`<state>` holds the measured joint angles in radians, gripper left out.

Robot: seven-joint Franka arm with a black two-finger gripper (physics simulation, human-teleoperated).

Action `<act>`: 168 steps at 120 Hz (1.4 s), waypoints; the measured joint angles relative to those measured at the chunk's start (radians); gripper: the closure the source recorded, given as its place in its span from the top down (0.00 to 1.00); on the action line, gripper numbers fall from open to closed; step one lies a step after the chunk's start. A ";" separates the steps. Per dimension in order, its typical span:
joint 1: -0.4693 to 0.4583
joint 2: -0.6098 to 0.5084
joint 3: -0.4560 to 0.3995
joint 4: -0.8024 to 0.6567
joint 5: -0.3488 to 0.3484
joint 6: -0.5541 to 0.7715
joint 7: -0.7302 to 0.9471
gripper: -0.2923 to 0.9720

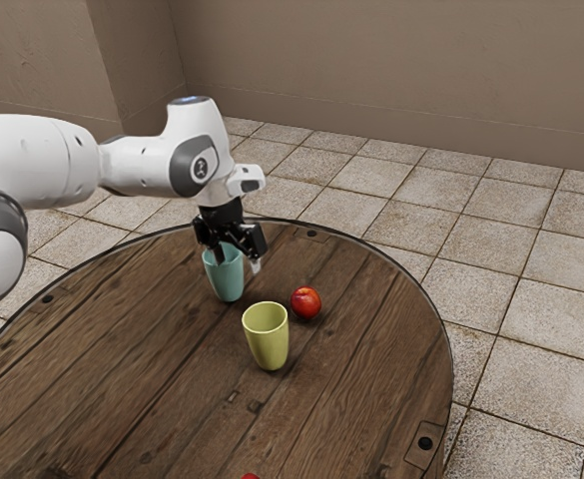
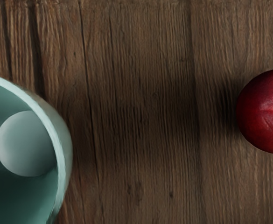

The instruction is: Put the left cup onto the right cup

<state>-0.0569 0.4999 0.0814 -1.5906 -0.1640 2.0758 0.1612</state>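
Gripper (image 1: 234,255) hangs at teal cup's (image 1: 223,283) rim, likely for lifting it, though I cannot tell whether it has closed.

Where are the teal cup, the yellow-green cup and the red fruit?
teal cup (image 1: 225,282), exterior view, on its outer wall.
yellow-green cup (image 1: 266,341), exterior view, on its outer wall.
red fruit (image 1: 306,302), exterior view, on its middle.

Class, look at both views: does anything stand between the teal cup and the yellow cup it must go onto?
Nothing visible does. Bare table lies between the teal cup and the yellow cup. The red fruit sits beside the yellow cup, toward the exterior view's right, off that path.
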 joint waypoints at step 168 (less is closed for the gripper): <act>-0.138 -0.165 0.018 0.039 0.125 -0.172 -0.222 0.15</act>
<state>-0.1951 0.3351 0.0990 -1.5514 -0.0387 1.9039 -0.0611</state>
